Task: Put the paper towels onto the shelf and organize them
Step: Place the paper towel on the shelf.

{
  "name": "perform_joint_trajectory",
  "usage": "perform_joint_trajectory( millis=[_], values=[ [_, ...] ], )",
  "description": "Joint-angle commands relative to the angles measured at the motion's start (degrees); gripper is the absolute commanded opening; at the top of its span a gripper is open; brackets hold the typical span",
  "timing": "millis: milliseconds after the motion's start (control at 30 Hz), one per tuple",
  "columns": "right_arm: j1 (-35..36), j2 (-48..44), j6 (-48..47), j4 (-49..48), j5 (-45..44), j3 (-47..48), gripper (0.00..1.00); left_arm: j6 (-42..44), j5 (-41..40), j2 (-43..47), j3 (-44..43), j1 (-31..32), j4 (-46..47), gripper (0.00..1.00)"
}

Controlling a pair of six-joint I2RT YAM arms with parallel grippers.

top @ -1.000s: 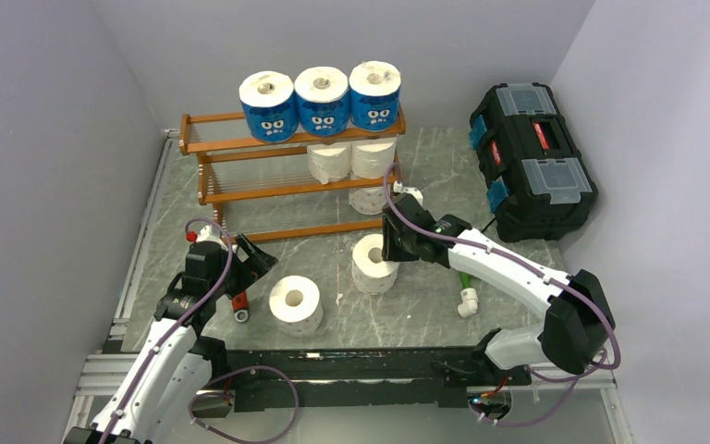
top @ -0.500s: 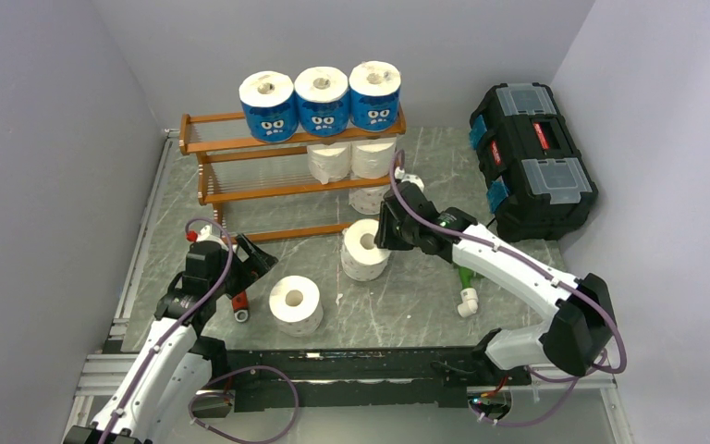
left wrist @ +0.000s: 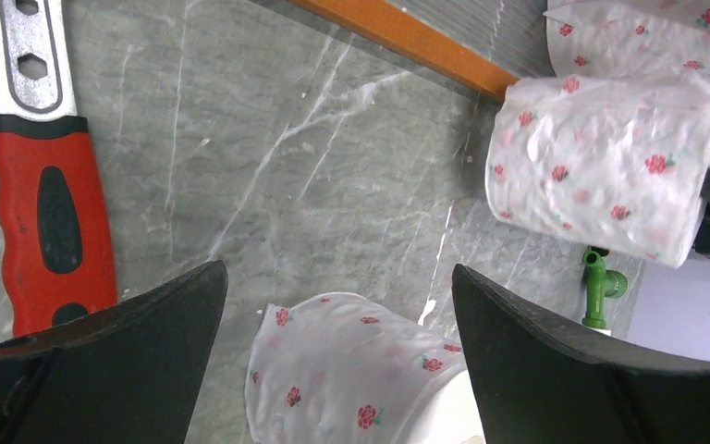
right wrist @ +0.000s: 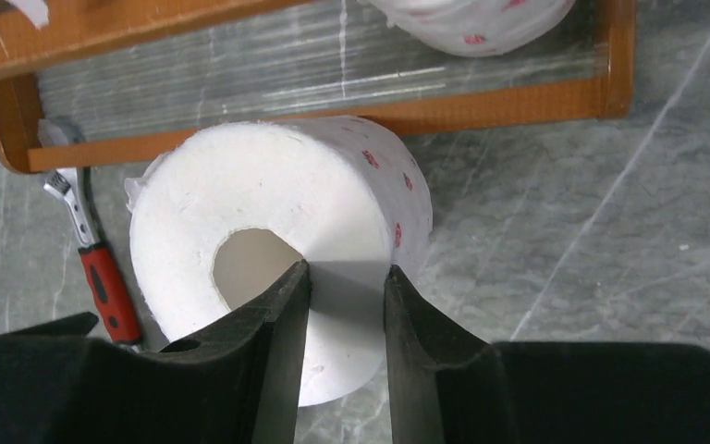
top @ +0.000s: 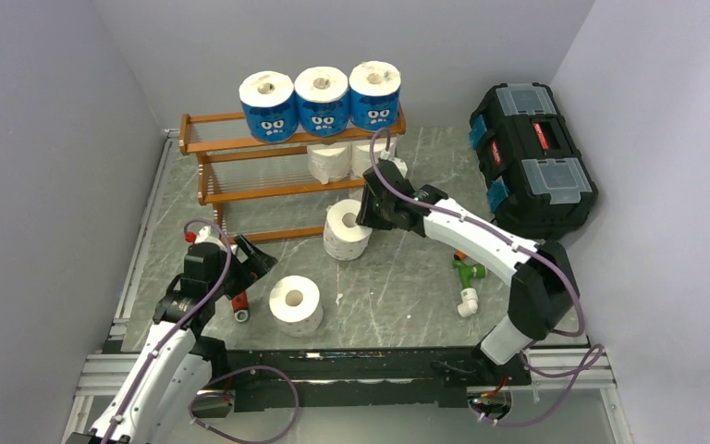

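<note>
The right gripper (right wrist: 344, 277) pinches a paper roll (right wrist: 240, 199) through its core, holding it upright for the shelf (top: 240, 191); the left gripper (top: 257, 261) hangs open beside another roll (top: 295, 303).

Stock: three blue-wrapped rolls (top: 323, 111), five plain white rolls (top: 294, 303), one shelf (top: 240, 143), one black toolbox (top: 532, 157), one red-handled wrench (left wrist: 51, 213), one green fitting (top: 469, 270).

1. The top view looks down from above and behind both arms, wide enough for the whole table (top: 397, 296) and shelf (top: 240, 143).
2. The left wrist view looks steeply down past the left gripper (left wrist: 335, 277), close to the tabletop.
3. The right wrist view faces the shelf's lowest tier, very near a white roll (right wrist: 277, 185).
4. Both wrist views share that roll and a red-handled wrench (left wrist: 51, 213).
</note>
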State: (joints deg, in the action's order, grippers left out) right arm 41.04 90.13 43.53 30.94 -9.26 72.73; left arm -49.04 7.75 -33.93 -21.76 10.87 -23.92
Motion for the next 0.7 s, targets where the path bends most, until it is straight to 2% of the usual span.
perform_joint_trajectory(
  millis=[0,667],
  values=[
    [-1.1,2.0,1.7,-3.0,-0.2,4.8,0.25,0.9,0.6,0.7,-1.3,0.2,-0.5,0.98],
    [-1.6,9.6,2.4,-2.2,-0.6,12.3,0.24,0.2,1.1,0.9,-0.8,0.2,-0.3,0.98]
  ],
)
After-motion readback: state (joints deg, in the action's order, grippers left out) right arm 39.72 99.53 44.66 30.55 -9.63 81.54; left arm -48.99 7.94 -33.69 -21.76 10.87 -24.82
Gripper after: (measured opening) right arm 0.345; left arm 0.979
